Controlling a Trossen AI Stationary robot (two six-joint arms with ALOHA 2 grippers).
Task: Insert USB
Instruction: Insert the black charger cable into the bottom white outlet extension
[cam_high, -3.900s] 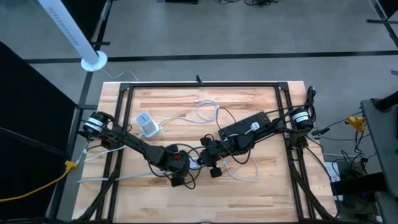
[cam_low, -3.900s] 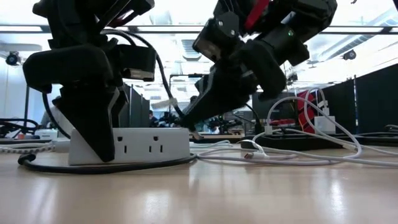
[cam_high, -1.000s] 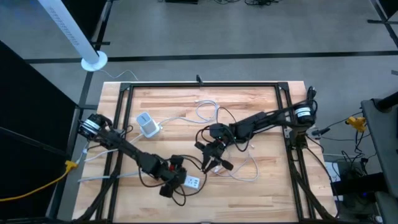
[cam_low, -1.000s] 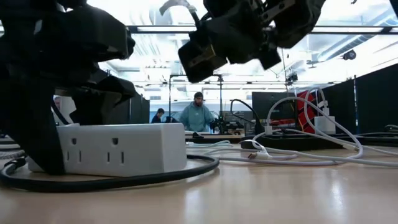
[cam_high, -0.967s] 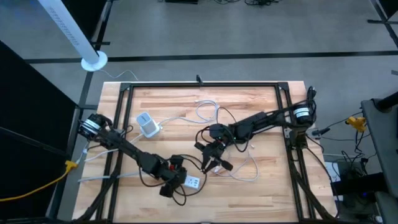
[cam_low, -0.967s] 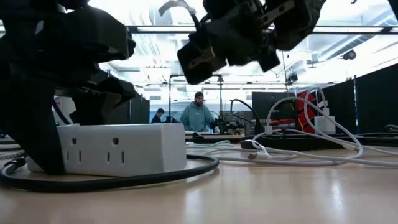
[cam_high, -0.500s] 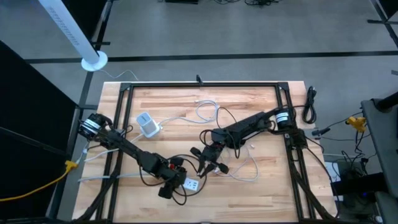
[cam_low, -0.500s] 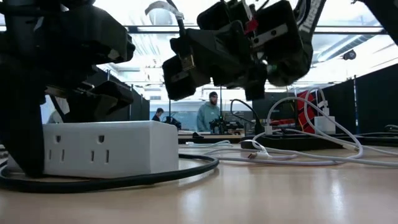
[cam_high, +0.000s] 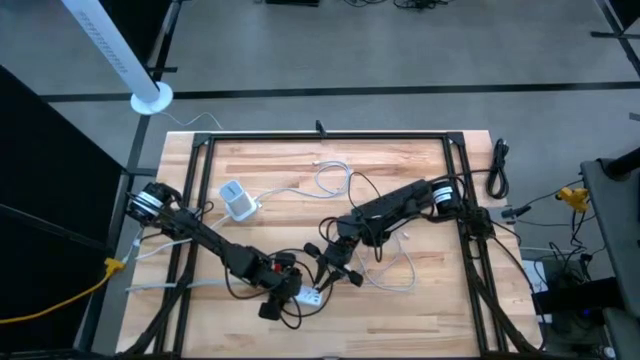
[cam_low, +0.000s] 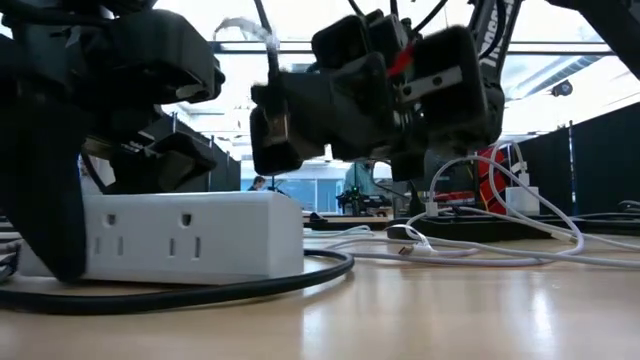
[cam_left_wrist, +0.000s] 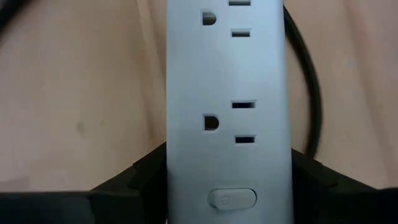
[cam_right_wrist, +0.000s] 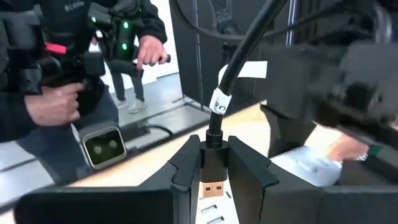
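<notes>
Clearly black USB plug (cam_right_wrist: 213, 174), metal-tipped

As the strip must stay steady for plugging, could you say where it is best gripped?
Across the white power strip's two long flat sides at the switch end, from above, as the left gripper does now; that probably keeps the outlet face clear for the right gripper's USB plug.

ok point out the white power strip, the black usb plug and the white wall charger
white plastic power strip (cam_left_wrist: 227, 93): left wrist view, its socket face
black usb plug (cam_right_wrist: 212, 168): right wrist view, its black body
white boxy wall charger (cam_high: 237, 202): high view, its top
</notes>
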